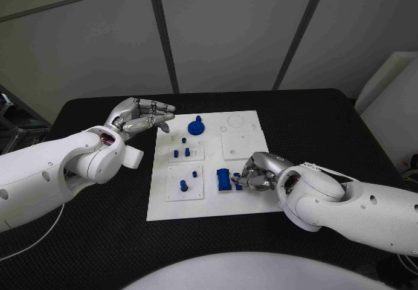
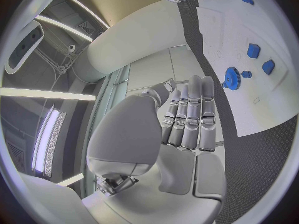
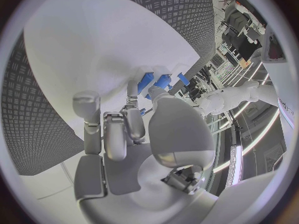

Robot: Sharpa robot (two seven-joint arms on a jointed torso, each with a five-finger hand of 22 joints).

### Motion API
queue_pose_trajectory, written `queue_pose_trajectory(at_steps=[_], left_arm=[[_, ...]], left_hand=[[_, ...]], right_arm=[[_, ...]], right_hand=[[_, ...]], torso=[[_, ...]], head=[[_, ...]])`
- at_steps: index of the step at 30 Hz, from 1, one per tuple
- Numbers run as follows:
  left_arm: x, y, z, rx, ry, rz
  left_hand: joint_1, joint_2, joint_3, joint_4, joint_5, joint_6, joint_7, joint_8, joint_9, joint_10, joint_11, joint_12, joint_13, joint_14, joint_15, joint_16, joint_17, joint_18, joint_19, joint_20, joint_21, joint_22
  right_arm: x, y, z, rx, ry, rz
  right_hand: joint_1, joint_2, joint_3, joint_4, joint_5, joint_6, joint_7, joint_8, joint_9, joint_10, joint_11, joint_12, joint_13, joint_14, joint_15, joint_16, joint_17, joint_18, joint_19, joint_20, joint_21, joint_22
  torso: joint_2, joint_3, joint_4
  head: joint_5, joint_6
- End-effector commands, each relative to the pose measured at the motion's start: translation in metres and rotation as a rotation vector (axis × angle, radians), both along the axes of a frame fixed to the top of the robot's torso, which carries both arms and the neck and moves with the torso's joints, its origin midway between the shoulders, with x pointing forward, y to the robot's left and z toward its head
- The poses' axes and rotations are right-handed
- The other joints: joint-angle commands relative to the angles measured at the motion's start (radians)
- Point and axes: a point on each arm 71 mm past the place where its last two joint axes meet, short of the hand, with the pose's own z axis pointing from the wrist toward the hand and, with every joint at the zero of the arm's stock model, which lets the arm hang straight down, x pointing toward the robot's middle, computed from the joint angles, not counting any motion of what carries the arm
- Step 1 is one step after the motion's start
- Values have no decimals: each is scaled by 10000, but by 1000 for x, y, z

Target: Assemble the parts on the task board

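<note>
My right hand (image 1: 258, 173) opens its fingertips at the small blue part (image 1: 226, 179) on the task board (image 1: 209, 205); rigid, light, probably slick, best pinched by its sides. My left hand (image 1: 139, 116) hovers curled, empty.

The right hand (image 1: 258, 172) covers part of the blue block (image 1: 226, 179) on the board (image 1: 209, 202); whether the fingers (image 1: 244, 179) grip it or only touch it cannot be told. In the right wrist view the palm hides most of the parts (image 3: 156, 81) ahead of it. The left hand (image 1: 139, 116) is curled at the board's edge; it is not touching the board. The small pegs (image 1: 183, 147) are too small to tell apart by shape. Both arms are cut off by the head view's edges.
</note>
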Motion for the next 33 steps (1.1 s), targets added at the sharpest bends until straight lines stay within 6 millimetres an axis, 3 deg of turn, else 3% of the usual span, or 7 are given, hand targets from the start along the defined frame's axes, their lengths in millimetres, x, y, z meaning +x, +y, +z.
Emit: queue_pose_trajectory(at_steps=[1, 6, 12, 18, 20, 23, 33], left_arm=[[0, -1, 1, -42, 26, -136], [0, -1, 0, -33, 50, -137], [0, -2, 0, -34, 57, -144], [0, -1, 0, -30, 61, -138], [0, -1, 0, -26, 62, -132], [0, -1, 0, -29, 65, -141], [1, -1, 0, -26, 66, -135]], left_hand=[[1, 79, -31, -11, -17, -20, 22, 37, -6, -84, 18, 48, -11, -48, 31, -59, -11, -274, 26, 38, -17, 13], [3, 102, -18, -12, -12, -25, 22, 39, -7, -106, 20, 49, -17, -51, 31, -60, -16, -273, 23, 37, -19, 17], [3, 102, -18, -12, -12, -25, 22, 39, -7, -106, 20, 49, -17, -51, 31, -60, -16, -273, 23, 37, -19, 17], [10, 107, -11, -19, -10, -29, 22, 39, -8, -116, 20, 51, -20, -53, 29, -62, -18, -272, 21, 36, -20, 20], [13, 108, -9, -21, -9, -30, 22, 39, -8, -118, 20, 51, -21, -54, 29, -62, -19, -272, 21, 36, -20, 20], [13, 108, -9, -21, -9, -30, 22, 39, -8, -118, 20, 51, -21, -54, 29, -62, -19, -272, 21, 36, -20, 20], [25, 116, 2, -33, -7, -36, 23, 40, -9, -127, 19, 56, -24, -57, 27, -64, -22, -270, 19, 34, -19, 25]], right_arm=[[0, 2, 1, -22, -63, 144], [-1, 1, 2, 21, -107, 202], [-1, 0, 3, 101, -215, 205], [-2, -4, 6, 195, -463, 151], [-2, -6, 6, 208, -535, 204], [-3, -8, 8, 31, -725, 433], [-4, -14, 8, -362, -967, 925]], right_hand=[[-204, -11, -210, 2, -21, -57, 50, 40, 32, 67, -28, 51, 100, 933, -41, 57, 2154, -124, 62, -5, 28, 13], [-528, -14, -582, 11, -156, -78, 45, 58, 87, 62, -30, 38, 115, 931, -40, 51, 2146, -120, 47, -3, 15, 4], [-952, 76, -1056, 20, -638, -96, 41, 86, 161, 63, -31, 26, 141, 933, -41, 55, 2153, -120, 44, -2, 21, 25], [-963, 107, -1106, 10, -675, -103, 41, 89, 173, 53, -32, 7, 128, 933, -41, 55, 2153, -119, 40, -3, 15, 18], [-866, 123, -1131, -16, -680, -120, 40, 89, 184, 39, -33, -17, 111, 932, -41, 52, 2149, -116, 32, -3, 5, 5], [-497, -97, -1341, -59, -763, -143, 45, 109, 230, 26, -31, -39, 116, 927, -38, 40, 2132, -109, 6, 0, -26, -29], [472, -56, -1684, -68, -1656, -170, 44, 167, 341, 44, -29, -44, 176, 934, -39, 60, 2164, -116, 19, 1, -14, 24]], torso=[[-3, -1, -3], [-9, 3, -7], [-6, 0, -14], [-8, 3, -5], [-7, 3, -12], [0, 0, -14], [-1, 12, -29]], head=[[-1, -8], [-13, -8], [-17, -6], [-49, 1], [-51, 4], [-54, 14], [-42, -11]])
